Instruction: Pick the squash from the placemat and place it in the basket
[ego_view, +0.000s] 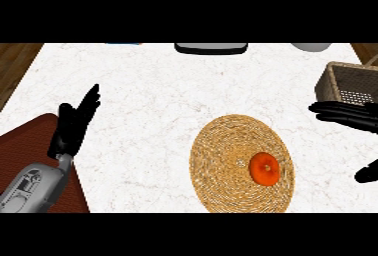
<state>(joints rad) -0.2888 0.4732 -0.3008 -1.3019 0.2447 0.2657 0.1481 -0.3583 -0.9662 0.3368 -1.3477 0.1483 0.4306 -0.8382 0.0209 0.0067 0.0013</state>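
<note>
An orange round squash (264, 168) lies on the woven straw placemat (229, 150), right of the mat's middle. A brown wicker basket (347, 82) stands at the right edge of the counter. My right hand (347, 115) comes in from the right edge, just below the basket and up-right of the squash, with straight fingers pointing left and the thumb (367, 173) lower down; it touches nothing. My left hand (74, 125) rests open at the left, fingers up, far from the mat.
The white marble counter (148, 90) fills the view. A dark tray-like object (210, 48) and a pale bowl-like object (311, 46) sit at the far edge. Wooden floor shows at the left, beyond the counter's edge.
</note>
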